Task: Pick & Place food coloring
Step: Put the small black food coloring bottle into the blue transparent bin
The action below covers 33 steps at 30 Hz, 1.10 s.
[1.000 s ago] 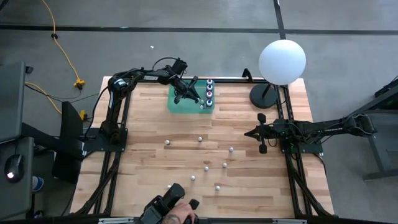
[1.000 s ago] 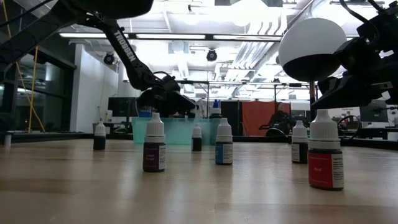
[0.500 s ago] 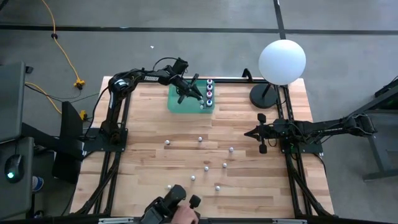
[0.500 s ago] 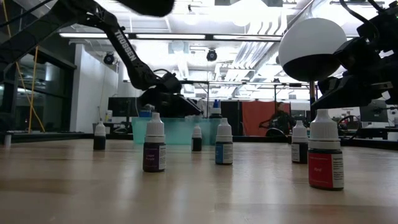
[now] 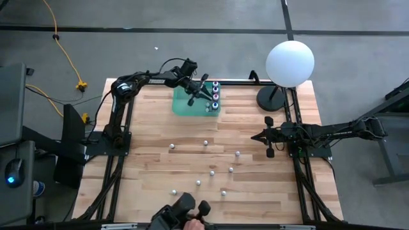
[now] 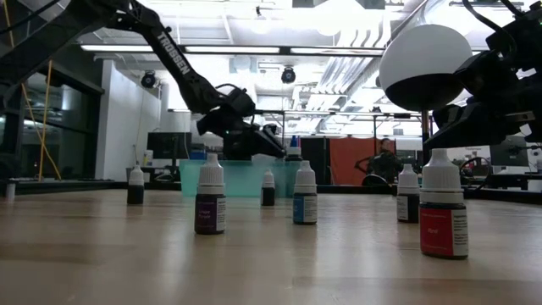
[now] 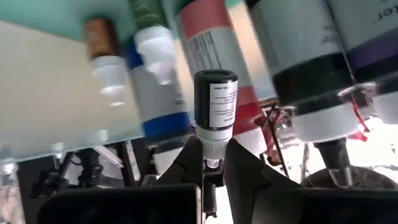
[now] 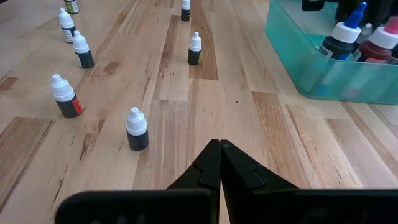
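Several tiny white-capped food coloring bottles (image 5: 212, 172) stand upright on the wood table, also in the low view (image 6: 210, 203) and the right wrist view (image 8: 137, 129). A teal bin (image 5: 185, 107) at the far edge holds bigger bottles (image 5: 215, 94). My left gripper (image 5: 203, 94) hovers over the bin, shut on one dark-bodied small bottle (image 7: 216, 98). My right gripper (image 5: 265, 135) waits shut above the table's right side. My left gripper pinches the small bottle by its white cap (image 7: 212, 138) between the two fingertips (image 7: 239, 163). The dark body sticks out beyond the fingers, along their line. The bottle is lifted clear, close to the bigger bottles (image 7: 214, 56) in the bin.
A white globe lamp (image 5: 289, 62) stands on its dark base (image 5: 271, 99) at the far right corner. A person's hand with a dark device (image 5: 182, 217) is at the near edge. Bare wood lies between the bin and the scattered bottles.
My left gripper has moved over the bin toward the table's right and far edge, carrying the small bottle. The hand with the device is still at the near edge.
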Tool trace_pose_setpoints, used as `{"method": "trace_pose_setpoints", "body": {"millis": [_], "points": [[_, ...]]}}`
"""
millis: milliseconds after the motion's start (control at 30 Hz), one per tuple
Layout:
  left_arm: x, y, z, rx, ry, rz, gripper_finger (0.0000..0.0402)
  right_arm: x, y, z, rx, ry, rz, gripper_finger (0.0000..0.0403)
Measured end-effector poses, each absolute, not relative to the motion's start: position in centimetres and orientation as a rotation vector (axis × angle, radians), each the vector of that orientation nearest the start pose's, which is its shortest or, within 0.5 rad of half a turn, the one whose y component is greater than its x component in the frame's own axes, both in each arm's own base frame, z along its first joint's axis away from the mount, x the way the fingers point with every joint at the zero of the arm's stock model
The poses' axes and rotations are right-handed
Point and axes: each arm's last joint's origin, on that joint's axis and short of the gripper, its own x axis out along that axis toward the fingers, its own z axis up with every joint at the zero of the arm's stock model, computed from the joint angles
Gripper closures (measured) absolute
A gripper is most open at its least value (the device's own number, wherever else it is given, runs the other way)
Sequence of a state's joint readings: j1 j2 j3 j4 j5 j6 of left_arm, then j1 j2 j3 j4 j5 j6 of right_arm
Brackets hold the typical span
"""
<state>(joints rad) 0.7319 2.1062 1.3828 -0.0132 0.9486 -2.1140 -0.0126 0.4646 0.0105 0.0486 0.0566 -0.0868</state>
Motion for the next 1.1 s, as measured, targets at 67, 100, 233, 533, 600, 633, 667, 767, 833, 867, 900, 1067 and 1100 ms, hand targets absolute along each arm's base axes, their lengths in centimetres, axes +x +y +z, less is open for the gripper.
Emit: {"method": "trace_pose_setpoints", "body": {"millis": [67, 100, 233, 533, 600, 633, 667, 767, 833, 867, 900, 1067, 1100], "points": [[33.8, 27.3, 15.5, -2.597, 0.620, 0.489, 0.0381, 11.9, -0.3, 13.0, -0.095, 0.409, -0.050, 0.0402], [33.5, 27.4, 15.3, -2.594, 0.630, 0.511, 0.0381, 11.9, -0.3, 13.0, -0.094, 0.409, -0.050, 0.0402], [32.8, 27.5, 15.0, -2.564, 0.658, 0.536, 0.0381, 11.9, -0.3, 13.0, -0.094, 0.408, -0.050, 0.0402], [31.8, 27.7, 14.5, -2.553, 0.689, 0.592, 0.0381, 11.9, -0.3, 13.0, -0.094, 0.409, -0.051, 0.0402], [31.7, 27.6, 14.5, -2.566, 0.705, 0.587, 0.0381, 11.9, -0.3, 13.0, -0.095, 0.409, -0.051, 0.0402], [31.7, 27.6, 14.5, -2.569, 0.705, 0.587, 0.0381, 11.9, -0.3, 13.0, -0.095, 0.409, -0.050, 0.0402], [31.7, 27.7, 14.5, -2.568, 0.703, 0.586, 0.0381, 11.9, -0.3, 13.0, -0.095, 0.409, -0.050, 0.0402], [31.8, 27.7, 14.6, -2.569, 0.703, 0.578, 0.0381, 11.9, -0.3, 13.0, -0.095, 0.409, -0.050, 0.0402], [31.8, 27.7, 14.6, -2.575, 0.705, 0.576, 0.0381, 11.9, -0.3, 13.0, -0.094, 0.408, -0.050, 0.0402], [31.8, 27.6, 14.6, -2.584, 0.708, 0.575, 0.0381, 11.9, -0.3, 13.0, -0.095, 0.409, -0.050, 0.0402], [31.8, 27.6, 14.6, -2.596, 0.716, 0.567, 0.0381, 11.9, -0.3, 13.0, -0.095, 0.409, -0.051, 0.0402], [31.8, 27.5, 14.7, -2.654, 0.762, 0.515, 0.0381, 11.9, -0.3, 13.0, -0.095, 0.409, -0.050, 0.0402], [31.8, 27.5, 14.8, -2.658, 0.766, 0.511, 0.0381, 11.9, -0.3, 13.0, -0.095, 0.408, -0.050, 0.0402]]}}
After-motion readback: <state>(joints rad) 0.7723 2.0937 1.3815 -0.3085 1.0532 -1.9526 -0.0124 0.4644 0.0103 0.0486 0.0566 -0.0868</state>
